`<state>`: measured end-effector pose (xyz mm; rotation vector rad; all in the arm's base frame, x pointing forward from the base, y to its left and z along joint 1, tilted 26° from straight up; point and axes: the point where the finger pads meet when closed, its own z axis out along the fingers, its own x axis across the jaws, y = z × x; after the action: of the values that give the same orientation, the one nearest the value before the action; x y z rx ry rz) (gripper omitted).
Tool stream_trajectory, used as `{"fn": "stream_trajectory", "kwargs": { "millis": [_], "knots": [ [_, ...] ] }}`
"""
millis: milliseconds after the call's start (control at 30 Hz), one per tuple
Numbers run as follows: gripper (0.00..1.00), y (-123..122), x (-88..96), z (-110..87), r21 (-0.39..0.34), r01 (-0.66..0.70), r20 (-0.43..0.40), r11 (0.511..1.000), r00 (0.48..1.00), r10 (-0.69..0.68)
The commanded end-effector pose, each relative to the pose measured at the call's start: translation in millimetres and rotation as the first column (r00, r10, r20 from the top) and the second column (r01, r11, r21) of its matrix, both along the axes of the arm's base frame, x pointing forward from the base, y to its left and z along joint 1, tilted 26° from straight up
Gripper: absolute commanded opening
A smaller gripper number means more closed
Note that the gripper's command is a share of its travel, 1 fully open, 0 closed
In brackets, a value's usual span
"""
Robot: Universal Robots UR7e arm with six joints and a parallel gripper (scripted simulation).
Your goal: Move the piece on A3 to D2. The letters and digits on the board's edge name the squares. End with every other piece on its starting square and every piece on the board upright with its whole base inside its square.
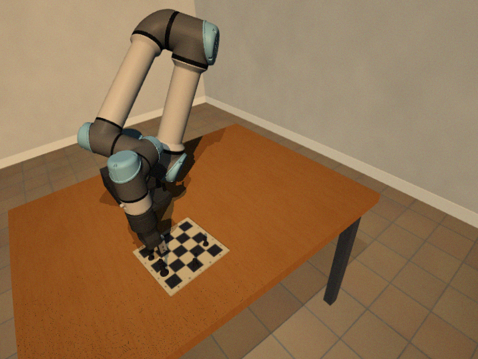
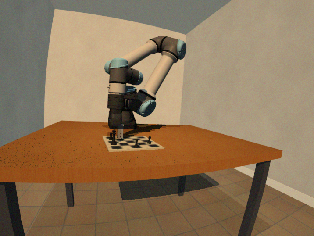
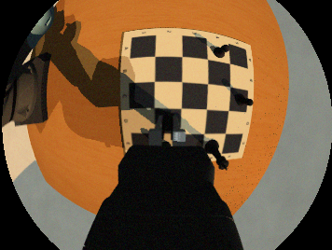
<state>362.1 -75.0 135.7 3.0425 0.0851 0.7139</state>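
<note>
A small chessboard (image 1: 181, 286) (image 2: 134, 149) (image 3: 169, 47) lies on the wooden table (image 1: 270, 185) (image 2: 63, 152). My gripper (image 1: 162, 252) (image 2: 118, 137) (image 3: 167, 122) stands low over the board's corner nearest the arm. It is shut on a small black piece (image 3: 166, 121), which the fingers mostly hide in the top and exterior views. Two black pieces (image 1: 150, 254) (image 1: 163, 271) stand upright close beside the fingers, one of them tall (image 2: 113, 139). Two more black pieces (image 1: 195, 264) (image 1: 205, 242) (image 2: 136, 143) (image 2: 149, 139) (image 3: 244, 101) (image 3: 222, 52) stand upright further along the board.
The arm's base and its dark mount (image 1: 109, 181) sit on the table behind the board. The table's edge (image 1: 316, 254) runs to the right of the board. The gripper body fills the lower half of the wrist view.
</note>
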Motion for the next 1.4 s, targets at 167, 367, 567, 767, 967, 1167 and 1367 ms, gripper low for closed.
{"fn": "stream_trajectory", "kwargs": {
  "millis": [167, 367, 567, 767, 967, 1167, 1367],
  "knots": [
    [0.00, -0.2, 0.2, 0.3, -0.001, 0.000, 0.001, 1.000, 1.000, 0.000],
    [0.00, -0.2, 0.2, 0.3, -0.001, 0.000, 0.001, 1.000, 1.000, 0.000],
    [0.14, -0.2, 0.2, 0.3, -0.001, 0.000, 0.001, 1.000, 1.000, 0.000],
    [0.41, -0.2, 0.2, 0.3, -0.001, 0.000, 0.001, 1.000, 1.000, 0.000],
    [0.68, -0.2, 0.2, 0.3, -0.001, 0.000, 0.001, 1.000, 1.000, 0.000],
    [0.68, -0.2, 0.2, 0.3, -0.001, 0.000, 0.001, 1.000, 1.000, 0.000],
    [0.68, -0.2, 0.1, 0.4, -0.001, 0.000, 0.001, 1.000, 1.000, 0.000]
  ]
}}
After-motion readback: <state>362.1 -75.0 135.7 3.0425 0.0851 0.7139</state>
